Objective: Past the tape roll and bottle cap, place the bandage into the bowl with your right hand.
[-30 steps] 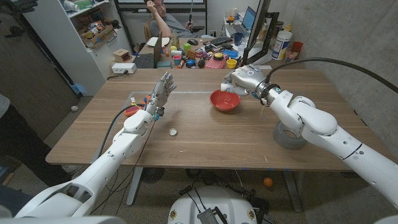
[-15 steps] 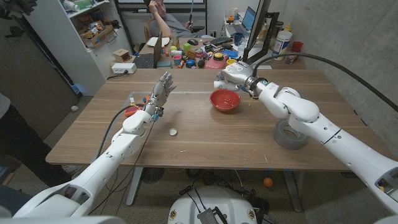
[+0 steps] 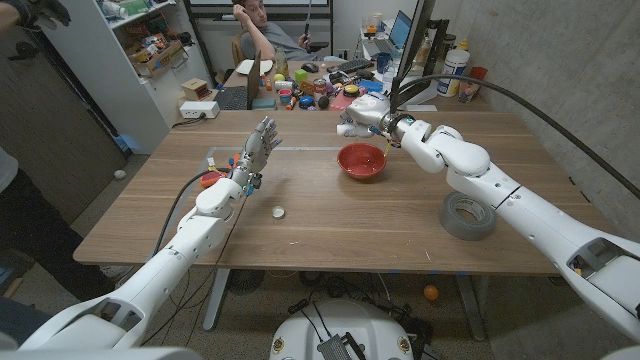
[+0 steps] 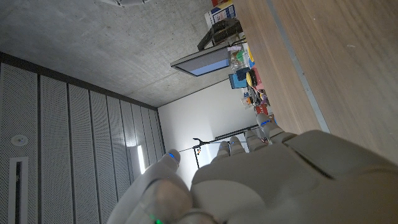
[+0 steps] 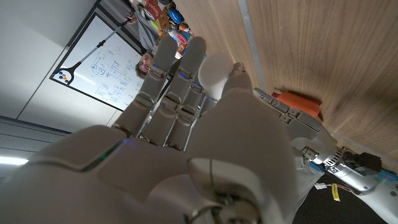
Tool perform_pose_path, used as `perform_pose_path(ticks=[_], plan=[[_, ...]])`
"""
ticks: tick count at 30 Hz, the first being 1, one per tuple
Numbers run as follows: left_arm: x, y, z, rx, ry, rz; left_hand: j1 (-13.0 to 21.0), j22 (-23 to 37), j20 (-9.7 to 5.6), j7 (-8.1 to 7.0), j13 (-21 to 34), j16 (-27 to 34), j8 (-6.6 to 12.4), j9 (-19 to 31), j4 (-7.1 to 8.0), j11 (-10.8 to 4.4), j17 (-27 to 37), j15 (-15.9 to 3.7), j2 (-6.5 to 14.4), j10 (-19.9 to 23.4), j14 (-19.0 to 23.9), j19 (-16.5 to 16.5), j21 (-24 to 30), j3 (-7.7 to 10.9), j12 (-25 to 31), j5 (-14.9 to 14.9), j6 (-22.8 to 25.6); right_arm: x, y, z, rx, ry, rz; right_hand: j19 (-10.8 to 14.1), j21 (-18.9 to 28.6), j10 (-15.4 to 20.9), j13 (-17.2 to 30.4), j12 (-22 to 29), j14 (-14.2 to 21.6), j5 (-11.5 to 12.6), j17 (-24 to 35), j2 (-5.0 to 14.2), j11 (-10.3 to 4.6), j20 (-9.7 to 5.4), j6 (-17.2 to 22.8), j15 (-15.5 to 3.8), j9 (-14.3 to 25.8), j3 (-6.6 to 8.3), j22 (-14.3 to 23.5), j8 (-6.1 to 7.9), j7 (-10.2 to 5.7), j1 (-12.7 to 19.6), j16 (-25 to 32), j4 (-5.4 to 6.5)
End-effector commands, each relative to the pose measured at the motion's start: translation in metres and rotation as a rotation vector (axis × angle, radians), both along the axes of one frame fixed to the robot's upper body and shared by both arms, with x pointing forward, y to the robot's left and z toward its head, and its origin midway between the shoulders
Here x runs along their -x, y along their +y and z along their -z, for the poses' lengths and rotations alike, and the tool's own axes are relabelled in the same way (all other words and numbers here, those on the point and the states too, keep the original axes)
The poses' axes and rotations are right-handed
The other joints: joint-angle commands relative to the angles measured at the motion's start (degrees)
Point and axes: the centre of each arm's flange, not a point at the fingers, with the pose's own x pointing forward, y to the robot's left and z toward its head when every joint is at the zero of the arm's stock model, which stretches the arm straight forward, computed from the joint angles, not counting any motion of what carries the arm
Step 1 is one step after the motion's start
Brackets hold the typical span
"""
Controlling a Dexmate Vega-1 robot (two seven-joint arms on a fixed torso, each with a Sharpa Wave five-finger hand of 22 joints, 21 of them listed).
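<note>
The white right hand (image 3: pixel 362 113) has lifted away from the round red bowl (image 3: pixel 361 160), moving left and toward the bench's far edge; it now hangs beyond the bowl's far rim, fingers curled closed.

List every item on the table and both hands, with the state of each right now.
Right hand: raised beyond the bowl, fingers closed on a small white object.
Left hand: raised, fingers spread, empty.
Bowl: upright, contents unclear.
Tape roll: lying flat.
Bottle cap: lying untouched on the table.
</note>
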Motion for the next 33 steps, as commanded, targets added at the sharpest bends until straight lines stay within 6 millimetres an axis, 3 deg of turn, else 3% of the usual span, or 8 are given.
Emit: perform_pose_path(ticks=[1,13,25,33], plan=[[0.003,0.000,-0.001,-0.002,-0.012,0.009,-0.3,0.3,-2.54,0.12,0.2,0.2,0.22,0.3,0.05,0.12,0.2,-1.71,6.3,-0.8,-0.5,0.4,-0.2,-0.06,0.2,0.3,-1.3,-0.030,0.004,-0.011,0.018,0.023,0.069,0.0,0.3,0.4,0.4,0.3,0.7,0.3,0.2,0.71,-0.07,-7.90,0.9,-2.39,0.1,-0.41,-0.1,0.25,-0.47,0.0,-0.3,-0.20],[0.005,0.001,-0.004,-0.011,-0.019,0.014,-0.3,0.3,-2.56,0.08,0.2,0.2,0.22,0.3,0.05,0.08,0.2,-1.76,6.3,-0.8,-0.4,0.5,-0.3,-0.11,0.3,0.3,-1.3,-0.042,-0.008,-0.001,0.030,0.034,0.111,-0.8,-0.9,0.7,0.4,0.2,0.4,0.4,0.4,1.00,-0.05,-7.59,1.2,-2.42,0.2,-0.85,-1.6,0.33,-0.71,-0.4,-0.7,0.28],[0.005,-0.003,-0.007,-0.024,-0.023,0.026,-0.3,0.3,-2.54,0.13,0.2,0.2,0.23,0.3,0.05,0.06,0.2,-1.77,6.2,-0.8,-0.4,0.5,-0.3,-0.16,0.3,0.3,-1.3,-0.046,-0.037,0.019,0.028,0.050,0.164,-0.6,-0.9,1.0,0.6,0.3,0.5,0.4,0.5,1.04,-0.11,-7.53,1.8,-2.39,0.3,-1.41,-2.2,0.51,-0.55,-1.0,-0.8,0.79],[0.003,-0.007,-0.010,-0.031,-0.026,0.034,-0.3,0.3,-2.52,0.14,0.2,0.2,0.23,0.3,0.04,0.09,0.2,-1.79,6.2,-0.8,-0.4,0.5,-0.4,-0.19,0.3,0.3,-1.3,-0.053,-0.039,0.032,0.038,0.082,0.174,-0.4,-0.8,1.3,0.6,0.3,0.7,0.4,0.6,1.06,-0.06,-7.67,2.3,-2.37,0.2,-1.77,-2.5,0.59,-0.50,-1.3,-0.9,1.03]])
